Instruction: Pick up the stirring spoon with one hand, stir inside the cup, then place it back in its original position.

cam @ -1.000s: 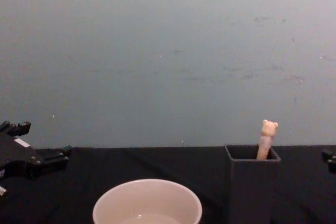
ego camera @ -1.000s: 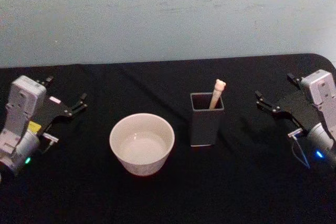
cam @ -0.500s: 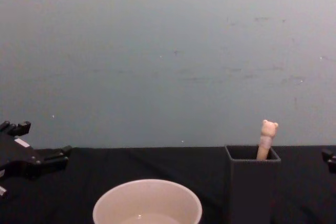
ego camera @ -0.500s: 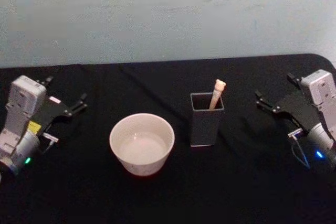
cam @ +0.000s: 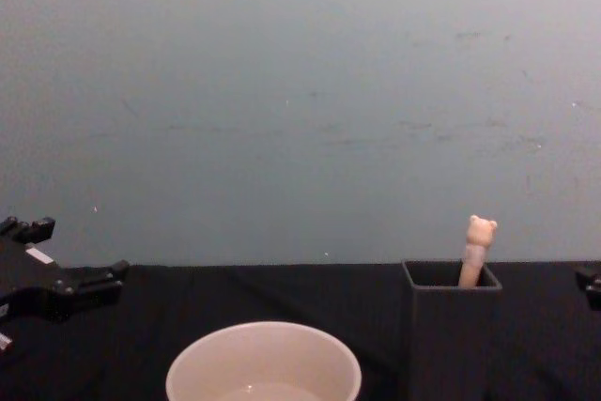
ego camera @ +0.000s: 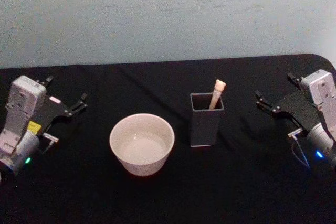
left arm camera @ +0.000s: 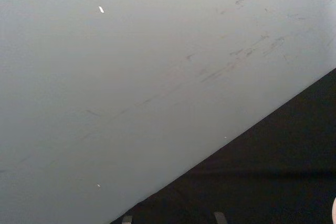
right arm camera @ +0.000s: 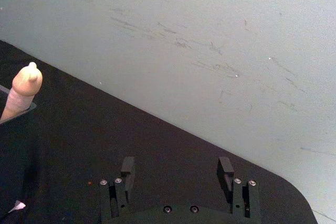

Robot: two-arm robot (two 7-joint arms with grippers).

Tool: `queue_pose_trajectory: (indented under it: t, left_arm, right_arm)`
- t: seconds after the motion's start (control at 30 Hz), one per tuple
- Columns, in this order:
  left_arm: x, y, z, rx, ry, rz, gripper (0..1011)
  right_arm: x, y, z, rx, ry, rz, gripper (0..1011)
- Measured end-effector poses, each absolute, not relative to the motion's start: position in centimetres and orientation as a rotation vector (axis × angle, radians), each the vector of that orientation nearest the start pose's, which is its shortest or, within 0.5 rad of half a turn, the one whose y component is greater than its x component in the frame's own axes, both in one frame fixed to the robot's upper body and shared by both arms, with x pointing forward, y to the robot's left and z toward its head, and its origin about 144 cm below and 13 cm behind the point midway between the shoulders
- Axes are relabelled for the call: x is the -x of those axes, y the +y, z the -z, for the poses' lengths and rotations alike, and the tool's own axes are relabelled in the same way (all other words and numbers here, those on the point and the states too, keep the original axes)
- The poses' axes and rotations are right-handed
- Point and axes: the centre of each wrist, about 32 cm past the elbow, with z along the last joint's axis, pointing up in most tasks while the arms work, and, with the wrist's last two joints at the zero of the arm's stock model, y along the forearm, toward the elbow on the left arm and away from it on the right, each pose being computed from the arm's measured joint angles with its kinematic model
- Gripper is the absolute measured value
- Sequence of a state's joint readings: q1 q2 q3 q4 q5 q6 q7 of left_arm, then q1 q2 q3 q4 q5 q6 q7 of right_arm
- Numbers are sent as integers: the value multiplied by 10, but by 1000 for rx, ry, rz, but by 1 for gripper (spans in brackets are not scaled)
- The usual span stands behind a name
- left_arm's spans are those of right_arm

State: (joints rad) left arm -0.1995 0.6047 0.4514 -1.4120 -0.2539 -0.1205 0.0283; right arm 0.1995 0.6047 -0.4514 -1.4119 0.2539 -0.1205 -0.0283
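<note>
Nothing has visibly moved since a second ago: both arms sit where they were, and the spoon has not left its holder.

The spoon [ego camera: 216,94] stands in the dark grey square holder [ego camera: 206,127], right of centre in the head view. Its cream handle leans against the holder's back right corner, with the small bear head sticking up above the rim. The metal bowl is hidden inside. In the chest view the spoon [cam: 476,251] rises from the holder [cam: 451,345] at the lower right, leaning slightly to the right. In the right wrist view the handle's tip [right arm camera: 21,92] shows at the left edge.

The cup [ego camera: 142,167] sits on the black desk [ego camera: 168,198] just left of the holder, apart from it, at lower centre. In the chest view the cup's [cam: 263,363] rim fills the bottom middle.

The left gripper [ego camera: 66,88] rests at the left edge of the head view, well apart from the cup, its fingers spread wide and holding nothing. It shows in the chest view [cam: 70,251] at the lower left.

The right gripper [ego camera: 274,87] rests at the right edge, well apart from the holder. Its own wrist view [right arm camera: 176,166] shows the two fingers set wide with nothing between them.
</note>
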Motion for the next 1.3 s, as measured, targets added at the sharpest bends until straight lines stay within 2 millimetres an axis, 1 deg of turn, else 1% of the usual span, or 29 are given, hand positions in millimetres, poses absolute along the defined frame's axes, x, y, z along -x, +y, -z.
queue_pose_trajectory:
  t: [1.1,1.3]
  left_arm:
    - [-489,310,-1140,-304,-285,-1248,1001]
    - [-489,310,-1140,-304,-285,-1248,1001]
  right_arm:
    - [-489,-310,-1140,303,-284,1245,1000]
    - [-487,-311,-1147,260,-253,1203,1000]
